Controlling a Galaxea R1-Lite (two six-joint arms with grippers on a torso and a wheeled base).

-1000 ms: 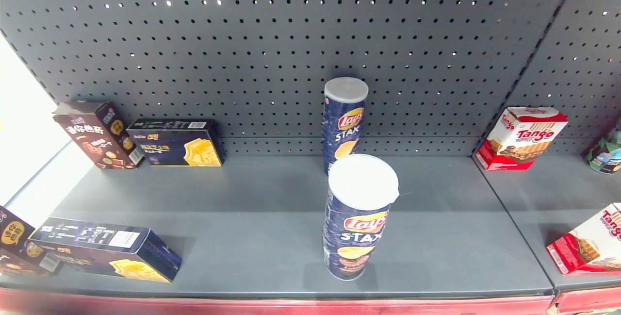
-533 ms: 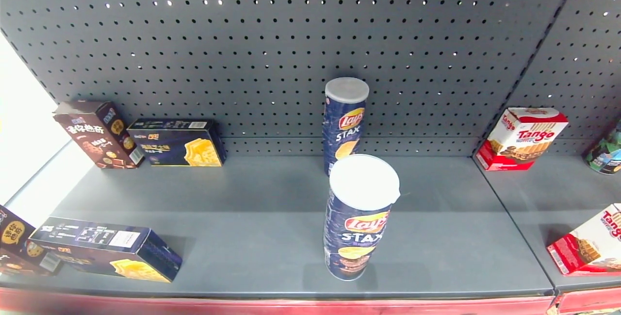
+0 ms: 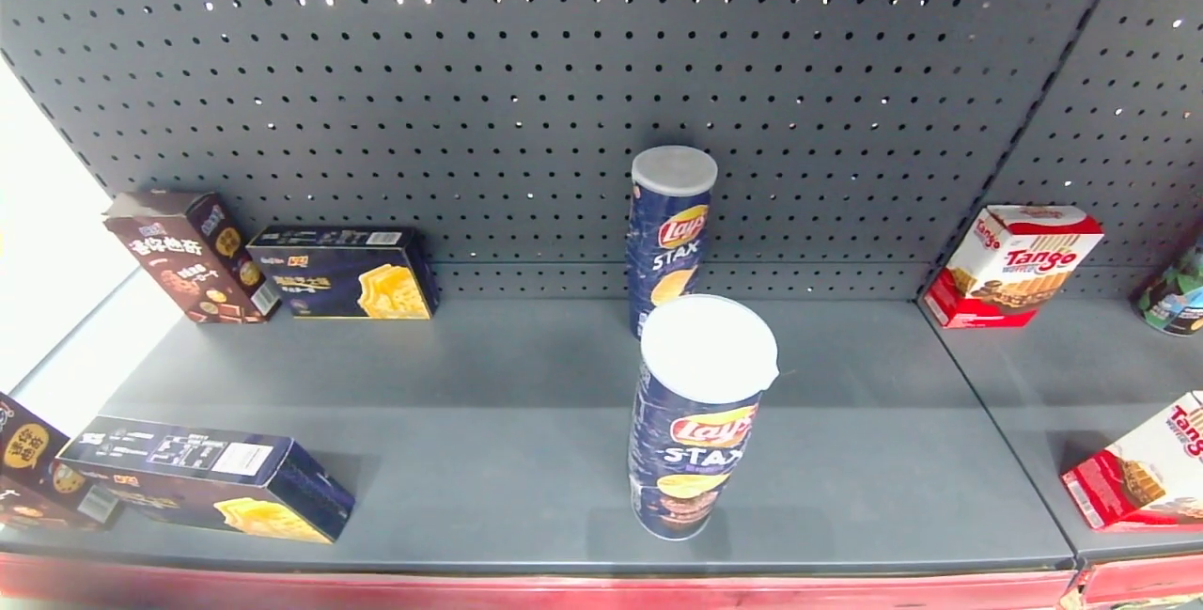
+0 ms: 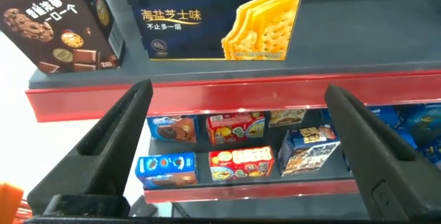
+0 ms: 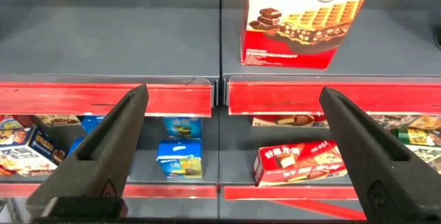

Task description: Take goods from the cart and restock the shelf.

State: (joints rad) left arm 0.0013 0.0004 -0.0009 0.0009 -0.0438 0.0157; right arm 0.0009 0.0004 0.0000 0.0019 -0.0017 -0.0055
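Note:
Two dark blue chip cans with white lids stand upright mid-shelf, one near the front (image 3: 695, 422) and one at the pegboard back (image 3: 669, 234). The grey shelf (image 3: 470, 422) has a red front edge. My left gripper (image 4: 238, 148) is open with nothing between its fingers, in front of the red edge (image 4: 207, 93), below a blue cracker box (image 4: 213, 17) and a brown cookie box (image 4: 55, 17). My right gripper (image 5: 231, 155) is also open and holds nothing, in front of the red edge (image 5: 172, 96), below a red-and-white waffle box (image 5: 303, 17).
Blue cracker boxes lie at front left (image 3: 207, 478) and back left (image 3: 343, 273), beside brown cookie boxes (image 3: 188, 258) (image 3: 38, 478). Waffle boxes sit on the right bay at back (image 3: 1015, 264) and front (image 3: 1142, 478). Lower shelves hold several small boxes (image 4: 234, 165) (image 5: 180, 156).
The head camera has shifted slightly, so the whole picture moved a little. Nothing on the shelf has moved.

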